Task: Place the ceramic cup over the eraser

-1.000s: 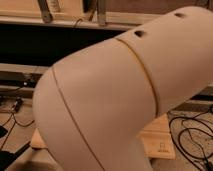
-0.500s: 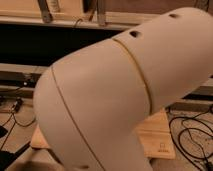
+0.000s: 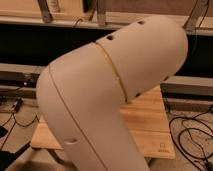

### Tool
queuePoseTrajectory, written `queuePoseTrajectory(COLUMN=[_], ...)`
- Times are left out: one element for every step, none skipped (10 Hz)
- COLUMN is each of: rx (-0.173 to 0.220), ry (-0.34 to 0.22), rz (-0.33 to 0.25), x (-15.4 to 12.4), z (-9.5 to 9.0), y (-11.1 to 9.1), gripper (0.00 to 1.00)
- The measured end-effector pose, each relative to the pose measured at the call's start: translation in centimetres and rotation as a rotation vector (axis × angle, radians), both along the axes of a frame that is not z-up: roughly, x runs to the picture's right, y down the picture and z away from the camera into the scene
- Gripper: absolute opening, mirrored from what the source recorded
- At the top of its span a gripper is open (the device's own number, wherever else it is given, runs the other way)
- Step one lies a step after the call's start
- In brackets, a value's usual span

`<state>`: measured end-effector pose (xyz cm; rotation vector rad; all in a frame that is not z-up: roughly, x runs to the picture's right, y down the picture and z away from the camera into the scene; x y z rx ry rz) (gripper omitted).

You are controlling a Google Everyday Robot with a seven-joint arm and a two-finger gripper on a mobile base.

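gripper: out of sight, carried somewhere behind the arm. its state cannot be told, nor whether anything is held.

arm: the cream elbow shell is pressed close to the lens and fills most of the frame, with its seam running diagonally across the middle. compared with half a second ago, the shell has been swung toward the picture's left edge. the rounded upper end, cut by the right edge then, is now seen whole.

wooden table: a larger strip of bare top is uncovered on the right behind the elbow. the table itself has not shifted, so the camera is judged to have been kept steady while the arm was moved.

ceramic cup, eraser: neither is seen. both are possibly hidden behind the shell, though that cannot be confirmed.

surroundings: dark cables are laid on the floor right of the table, and a metal rail is run behind it.

reading: the arm is judged to be repositioning. progress on covering the eraser cannot be assessed until the view is cleared.
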<state>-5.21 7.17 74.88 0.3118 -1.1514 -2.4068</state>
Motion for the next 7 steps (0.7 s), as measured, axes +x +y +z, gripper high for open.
queuePoseTrajectory(rx=[0.011, 0.015, 0.023, 0.03, 0.034, 0.034, 0.034], ry=[-0.005, -0.009, -0.015, -0.02, -0.025, -0.025, -0.025], rz=[-0.007, -0.013, -0.017, -0.017, -0.017, -0.017, -0.017], x=[-0.1, -0.2, -0.3, -0.4, -0.5, -0.5, -0.5], z=[0.8, 1.2, 1.7, 2.1, 2.3, 2.3, 2.3], y=[0.1, 0.2, 0.3, 0.4, 0.5, 0.5, 0.5], gripper=[0.8, 0.8, 0.8, 0.8, 0.8, 0.8, 0.8])
